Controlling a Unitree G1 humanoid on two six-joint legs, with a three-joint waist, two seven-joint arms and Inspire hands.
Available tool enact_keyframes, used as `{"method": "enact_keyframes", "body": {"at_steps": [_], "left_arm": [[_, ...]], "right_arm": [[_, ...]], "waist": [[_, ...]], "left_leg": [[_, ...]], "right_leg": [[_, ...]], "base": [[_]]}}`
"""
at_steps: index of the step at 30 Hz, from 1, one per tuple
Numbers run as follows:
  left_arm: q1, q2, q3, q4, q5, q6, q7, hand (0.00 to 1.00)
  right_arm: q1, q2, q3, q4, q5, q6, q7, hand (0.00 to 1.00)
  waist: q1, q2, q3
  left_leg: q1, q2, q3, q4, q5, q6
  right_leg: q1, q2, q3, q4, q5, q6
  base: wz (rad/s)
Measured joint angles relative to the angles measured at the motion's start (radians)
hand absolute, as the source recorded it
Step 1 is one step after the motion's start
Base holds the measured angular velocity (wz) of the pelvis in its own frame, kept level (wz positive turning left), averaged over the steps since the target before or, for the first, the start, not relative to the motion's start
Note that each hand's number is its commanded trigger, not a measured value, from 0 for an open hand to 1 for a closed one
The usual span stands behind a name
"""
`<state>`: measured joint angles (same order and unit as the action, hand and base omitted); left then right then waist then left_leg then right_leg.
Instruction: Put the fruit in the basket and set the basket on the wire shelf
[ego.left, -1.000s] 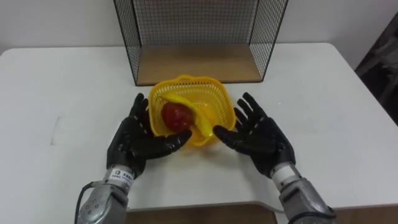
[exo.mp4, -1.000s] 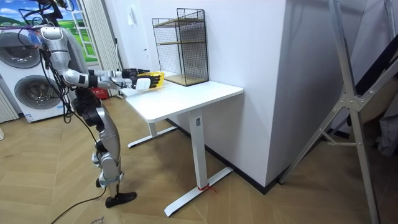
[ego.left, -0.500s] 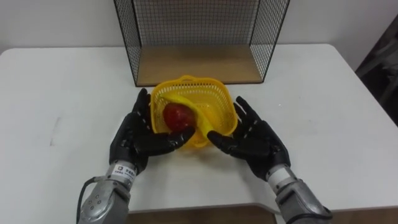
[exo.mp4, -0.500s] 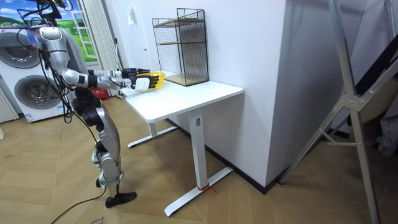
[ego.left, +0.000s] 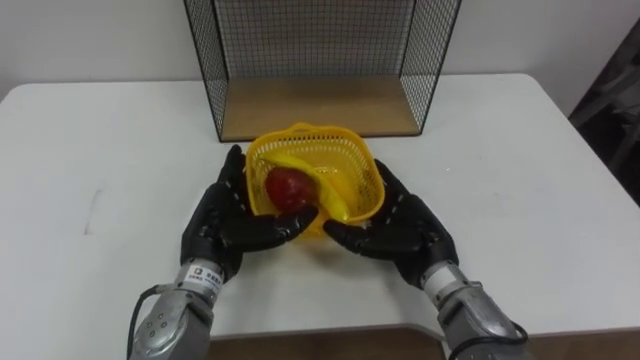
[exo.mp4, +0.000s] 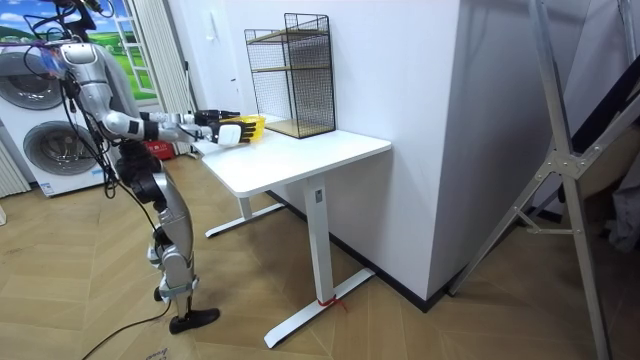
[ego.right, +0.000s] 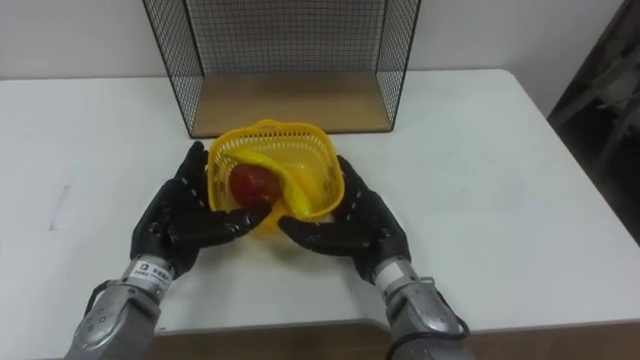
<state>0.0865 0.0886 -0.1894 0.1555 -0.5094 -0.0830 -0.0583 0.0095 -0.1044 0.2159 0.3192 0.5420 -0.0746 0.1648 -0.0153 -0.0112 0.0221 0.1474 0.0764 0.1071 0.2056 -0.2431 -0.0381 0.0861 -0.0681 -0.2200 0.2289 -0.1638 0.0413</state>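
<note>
A yellow plastic basket (ego.left: 345, 160) (ego.right: 305, 150) sits on the white table (ego.left: 520, 190) just in front of the black wire shelf (ego.left: 320, 105). Inside it lie a red apple (ego.left: 288, 187) and a yellow banana (ego.left: 325, 187). My left hand (ego.left: 222, 217) presses flat against the basket's left side, fingers straight, thumb reaching under its front. My right hand (ego.left: 405, 228) cups the right side the same way, thumb under the front edge. In the room view I stand at the table's end with both arms held out to the basket (exo.mp4: 247, 127).
The wire shelf has a wooden floor board (ego.left: 318, 103) open towards me, and an upper level shows in the room view (exo.mp4: 290, 40). Bare table top stretches to the left (ego.left: 90, 170) and right of the basket. Washing machines (exo.mp4: 40, 130) stand behind me.
Both hands have closed in on the basket: the right hand slid left against its side and both thumbs now meet under the front edge.
</note>
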Motion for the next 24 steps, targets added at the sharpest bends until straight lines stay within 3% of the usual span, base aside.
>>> {"method": "enact_keyframes", "body": {"at_steps": [5, 19, 24], "left_arm": [[-0.002, 0.001, -0.005, 0.001, -0.002, -0.001, 0.0, 0.0], [-0.01, -0.002, -0.021, 0.018, -0.01, -0.004, 0.038, 0.0], [-0.045, -0.012, -0.02, 0.013, -0.009, -0.004, 0.062, 0.0]], "right_arm": [[-0.008, 0.018, 0.018, -0.004, -0.001, 0.0, -0.031, 0.0], [-0.041, 0.019, 0.047, -0.033, -0.001, -0.001, -0.114, 0.0], [-0.05, 0.019, 0.029, -0.109, -0.002, -0.005, -0.126, 0.0]], "waist": [[-0.001, -0.008, 0.0003], [-0.005, -0.007, 0.0001], [-0.005, -0.004, -0.0012]], "left_leg": [[-0.002, 0.0, 0.0, -0.001, 0.0, 0.0], [0.004, 0.0, 0.0, -0.001, 0.0, 0.0], [-0.003, 0.001, 0.002, -0.002, 0.0, 0.0]], "right_leg": [[0.0, 0.0, -0.001, -0.005, 0.0, 0.0], [0.01, 0.001, -0.003, -0.008, 0.0, 0.0], [-0.001, 0.001, -0.002, -0.004, 0.0, 0.0]], "base": [[0.0], [0.0], [0.0]]}}
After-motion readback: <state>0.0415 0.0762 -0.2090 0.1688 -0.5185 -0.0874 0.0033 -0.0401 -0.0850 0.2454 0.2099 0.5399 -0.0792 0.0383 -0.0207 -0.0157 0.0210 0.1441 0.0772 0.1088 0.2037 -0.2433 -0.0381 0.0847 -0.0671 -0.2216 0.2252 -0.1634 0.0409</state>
